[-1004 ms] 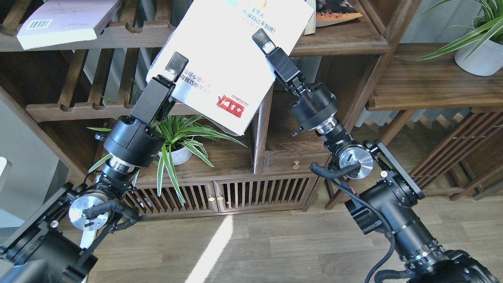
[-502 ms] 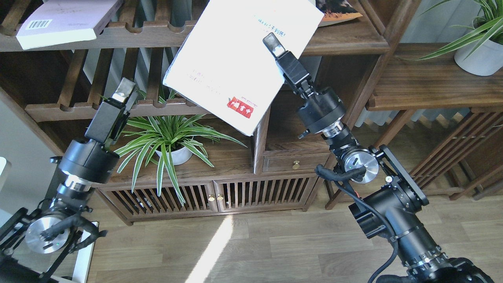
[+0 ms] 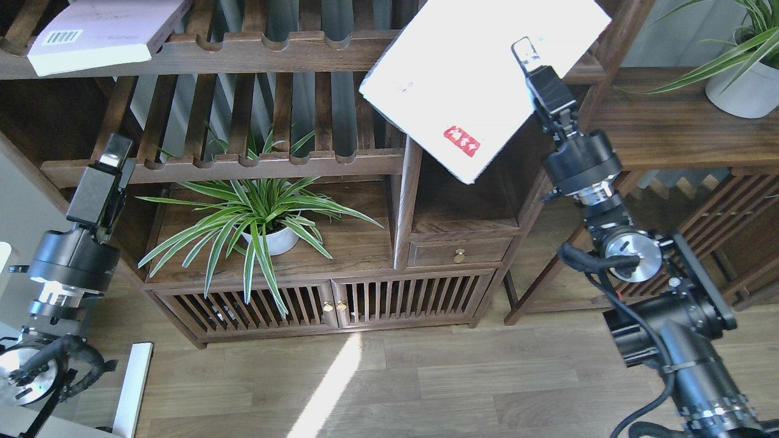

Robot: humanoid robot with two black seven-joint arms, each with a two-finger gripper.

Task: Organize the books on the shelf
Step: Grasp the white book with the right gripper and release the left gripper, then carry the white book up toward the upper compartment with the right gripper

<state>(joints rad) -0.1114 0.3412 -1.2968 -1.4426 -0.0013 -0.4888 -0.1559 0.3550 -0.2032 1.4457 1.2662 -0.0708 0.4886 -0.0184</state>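
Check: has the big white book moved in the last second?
Yes. The large white book, shut in the right tool, has gone right and up past the bookcase's upright divider, now over the drawer compartment.

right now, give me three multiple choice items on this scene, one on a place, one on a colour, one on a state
1. Where does the pale lilac book lie?
A. on the top left slatted rack
B. on the floor
C. beside the drawer

2. What colour is the label on the large white book?
A. blue
B. red
C. green

3. What holds the large white book?
A. the left claw
B. nothing, it lies flat
C. the right claw

Answers:
1. A, it rests on the scalloped rack at upper left.
2. B, a small red patch shows near its lower corner.
3. C, its fingers grip the tilted book; the left claw is empty, apart.
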